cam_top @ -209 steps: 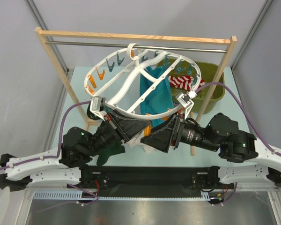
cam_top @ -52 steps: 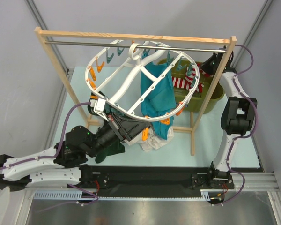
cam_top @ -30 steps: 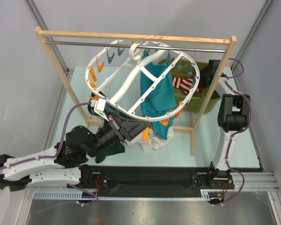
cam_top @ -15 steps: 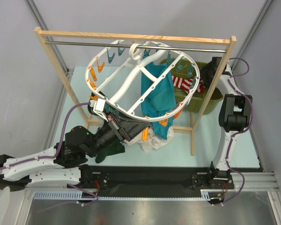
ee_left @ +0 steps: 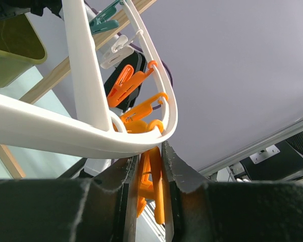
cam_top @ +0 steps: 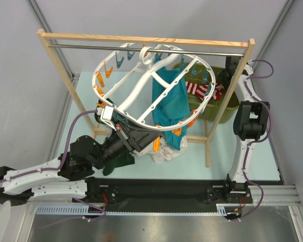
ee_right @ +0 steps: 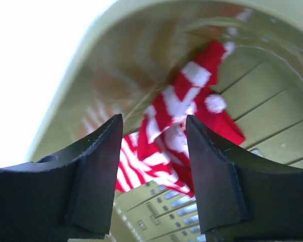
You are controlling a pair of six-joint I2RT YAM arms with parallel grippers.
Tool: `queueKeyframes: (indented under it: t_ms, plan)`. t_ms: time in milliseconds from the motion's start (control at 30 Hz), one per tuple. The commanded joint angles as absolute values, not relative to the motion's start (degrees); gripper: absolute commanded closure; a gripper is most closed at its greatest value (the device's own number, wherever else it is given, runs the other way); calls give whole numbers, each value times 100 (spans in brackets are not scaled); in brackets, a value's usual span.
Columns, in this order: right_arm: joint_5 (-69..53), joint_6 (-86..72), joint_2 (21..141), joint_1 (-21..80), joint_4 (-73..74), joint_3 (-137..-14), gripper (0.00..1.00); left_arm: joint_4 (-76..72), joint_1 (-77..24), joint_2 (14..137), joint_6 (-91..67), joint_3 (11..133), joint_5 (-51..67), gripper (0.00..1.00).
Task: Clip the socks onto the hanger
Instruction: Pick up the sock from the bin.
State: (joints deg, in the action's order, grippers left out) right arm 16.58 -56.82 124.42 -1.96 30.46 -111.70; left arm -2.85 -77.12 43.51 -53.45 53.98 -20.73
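Observation:
The hanger (cam_top: pixel 141 93), a round white frame with orange and teal clips, hangs tilted from the rack's rod. My left gripper (cam_top: pixel 103 108) is under its near-left rim. In the left wrist view it (ee_left: pixel 150 151) is shut on an orange clip (ee_left: pixel 154 184) just below the rim (ee_left: pixel 65 132). The socks (cam_top: pixel 196 89), red-and-white striped, lie in the olive basket (cam_top: pixel 232 103). My right gripper (cam_top: pixel 224 78) reaches into the basket from the far right. In the right wrist view it (ee_right: pixel 154 132) is open, with the socks (ee_right: pixel 174 126) just beyond the fingertips, untouched.
The wooden rack (cam_top: pixel 146 39) with its metal rod spans the back of the table. A teal garment (cam_top: pixel 166 101) hangs from the hanger. A dark green garment (cam_top: pixel 118 161) and a white cloth (cam_top: pixel 164 151) lie under the hanger.
Since seven seconds ago my right gripper left the hanger's rim and swung to the basket. In the last second it shifted slightly over the socks. The left arm has held still.

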Motion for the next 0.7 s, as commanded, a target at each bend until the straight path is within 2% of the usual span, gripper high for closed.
queueKeyframes:
  t_ms: [0, 467, 667]
  plan:
    - [2074, -5862, 12682, -158, 3366, -11417, 44, -343, -7717, 4342, -5186, 5396, -2092, 100]
    - [2162, -5792, 13209, -123, 3331, -11847, 40, -308, -7717, 4395, -5185, 5432, -2092, 100]
    - [2048, -5967, 13447, -193, 3419, -11988, 46, -290, -7717, 4394, -5203, 5432, -2074, 100]
